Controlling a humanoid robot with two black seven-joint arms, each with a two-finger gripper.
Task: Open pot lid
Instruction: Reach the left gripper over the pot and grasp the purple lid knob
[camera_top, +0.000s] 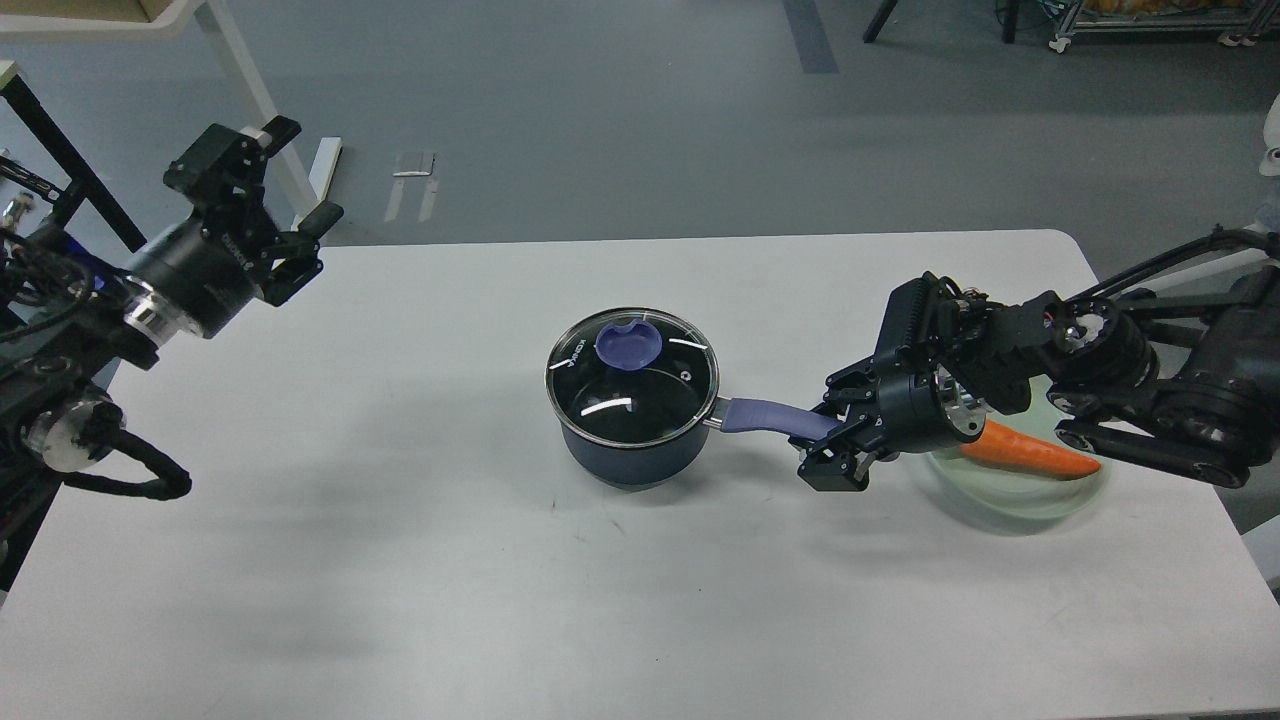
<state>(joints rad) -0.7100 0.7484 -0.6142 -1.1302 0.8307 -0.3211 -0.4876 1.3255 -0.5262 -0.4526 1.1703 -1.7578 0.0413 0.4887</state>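
Far left, over the table's (400, 560) far-left corner: our left gripper (275, 215), raised, clear of the surface. Its fingers stand apart with nothing between them. Well apart from the pot.

Table white, runs the full width of the view; grey floor beyond its far edge.

Centre: the pot (630, 440), dark blue, sitting upright on the table. The glass lid (632, 377) sits on it, seated flat on the rim, with a light purple knob (627, 345) toward its far-left side. Reflections on the glass; we cannot make out what is inside.

Right of the pot: the purple handle (765, 414) runs out from the pot's right side, level, pointing right and slightly near.

At the handle's right end: our right gripper (835, 445). Its fingers sit together on the end of the handle, one on the far side, one on the near side, clamped on it. The arm behind it stretches off to the right edge of the view.

Right again, just behind the gripper's wrist: a carrot (1030, 452), orange, lying with its tip pointing right, in a shallow pale green bowl (1010, 498). The wrist covers the carrot's left end and part of the bowl's far-left rim. Bowl rests on the table, near the right side, apart from the pot.
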